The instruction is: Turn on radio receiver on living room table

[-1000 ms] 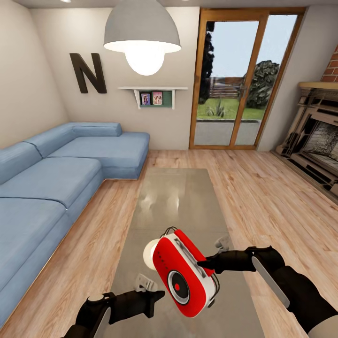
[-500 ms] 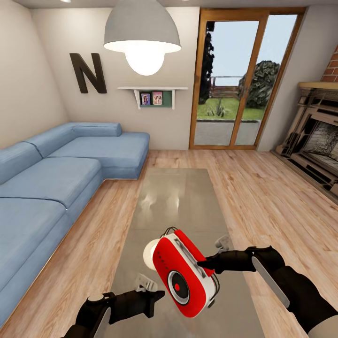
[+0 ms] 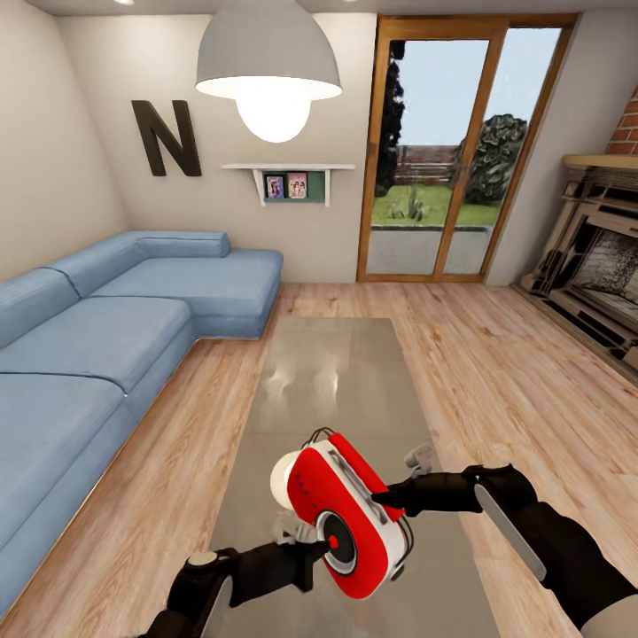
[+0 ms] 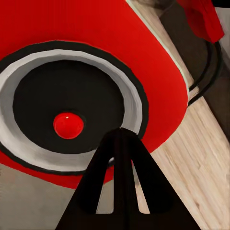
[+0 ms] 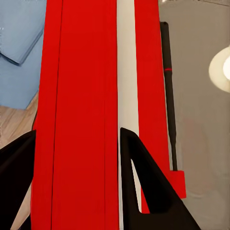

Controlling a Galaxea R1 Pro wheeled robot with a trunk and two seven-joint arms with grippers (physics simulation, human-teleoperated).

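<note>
Red radio receiver point(image 3: 347, 514) held by right gripper point(image 3: 383, 501); left gripper point(image 3: 321, 549) has apparently reached its dial.

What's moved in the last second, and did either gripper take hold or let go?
The left gripper has swung in from the radio receiver's side, its closed fingertips now at the round dial, near the red button. Nothing was released: the right gripper stays clamped on the receiver, held above the table in the same pose.

We see an evenly bright, sharp room — light comes from the glowing pendant lamp point(image 3: 268, 75) and daylight through the glass door point(image 3: 465, 146). The glossy table point(image 3: 332, 381) mirrors the lamp as soft glare. Walls bow at the edges — shadows stay faint.
</note>
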